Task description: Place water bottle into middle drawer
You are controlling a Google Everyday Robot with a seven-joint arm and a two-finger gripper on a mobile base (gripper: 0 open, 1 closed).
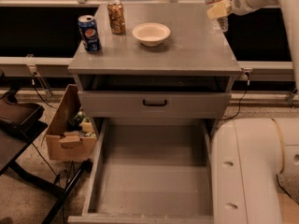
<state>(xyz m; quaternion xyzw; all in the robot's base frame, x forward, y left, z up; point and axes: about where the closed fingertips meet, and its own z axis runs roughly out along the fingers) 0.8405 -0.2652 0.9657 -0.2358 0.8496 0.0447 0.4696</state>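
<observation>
The water bottle (216, 3), clear with a pale label band, is held in the air above the back right corner of the cabinet top (187, 45). Its top runs out of view. My gripper (217, 9) is shut on the bottle from the right, its cream fingers around the bottle's middle. The white arm reaches in from the upper right. The middle drawer (154, 171), a large grey box with a flat bare floor, is pulled out at the bottom, well below and in front of the bottle.
A blue Pepsi can (89, 33), a gold-brown can (116, 17) and a white bowl (151, 33) stand on the cabinet top. A shut drawer front with a black handle (154, 103) sits above the open drawer. A cardboard box (70, 129) stands at left. The lower part of my white arm (252, 171) is at right.
</observation>
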